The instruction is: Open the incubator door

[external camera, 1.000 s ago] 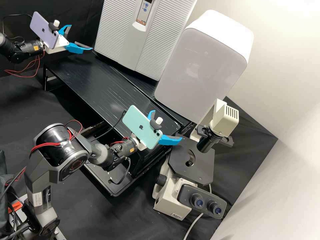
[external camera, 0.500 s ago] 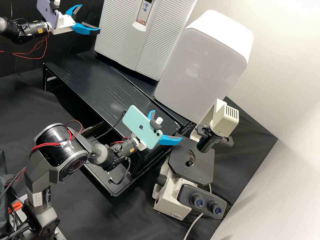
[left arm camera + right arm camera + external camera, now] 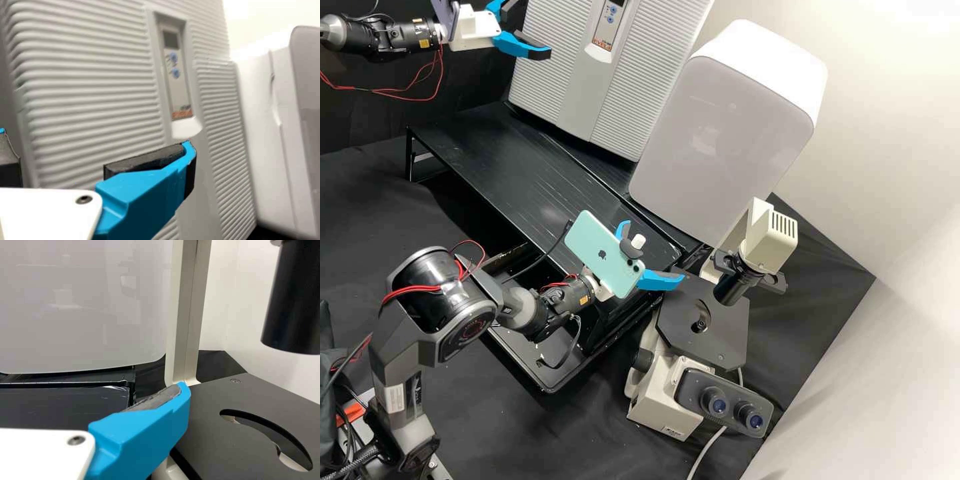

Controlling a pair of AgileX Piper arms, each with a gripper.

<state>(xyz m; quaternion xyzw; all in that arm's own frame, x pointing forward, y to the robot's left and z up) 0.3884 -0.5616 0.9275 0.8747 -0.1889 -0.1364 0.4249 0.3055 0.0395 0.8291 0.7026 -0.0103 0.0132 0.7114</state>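
One claw (image 3: 537, 28), the left, is noted spread at the upper left of the frame, near the ribbed incubator (image 3: 577, 100); the right claw (image 3: 655, 250) is recorded near the centre, likewise spread. The incubator, door closed, is supported by the black counter (image 3: 603, 167) at upper centre.

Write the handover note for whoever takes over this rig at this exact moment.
Left gripper: open, empty, in front of the ribbed cabinet; contact with it can't be confirmed.
Right gripper: open, empty, beside the microscope.
Job's things: the ribbed cabinet, probably the incubator, stands at the back of the bench, next to a smooth-fronted white box.
Done: left gripper is near the cabinet's front; the door looks shut.
Left to do: get a hold on the door's edge and swing it open.
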